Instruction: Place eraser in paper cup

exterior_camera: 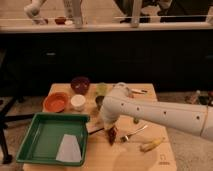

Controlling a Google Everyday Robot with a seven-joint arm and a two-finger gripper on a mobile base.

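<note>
The paper cup is short and white. It stands upright on the wooden table, right of an orange bowl. My white arm reaches in from the right and bends down over the table's middle. The gripper hangs well above the tabletop, right of the green tray and about a cup's width in front and to the right of the paper cup. The gripper holds a small tan strip by the tray's rim. I cannot tell whether it is the eraser.
An orange bowl, a dark maroon bowl, a translucent green cup and a dark metal cup stand at the back. A green tray holds a pale pad. A fork and a banana lie right of the gripper.
</note>
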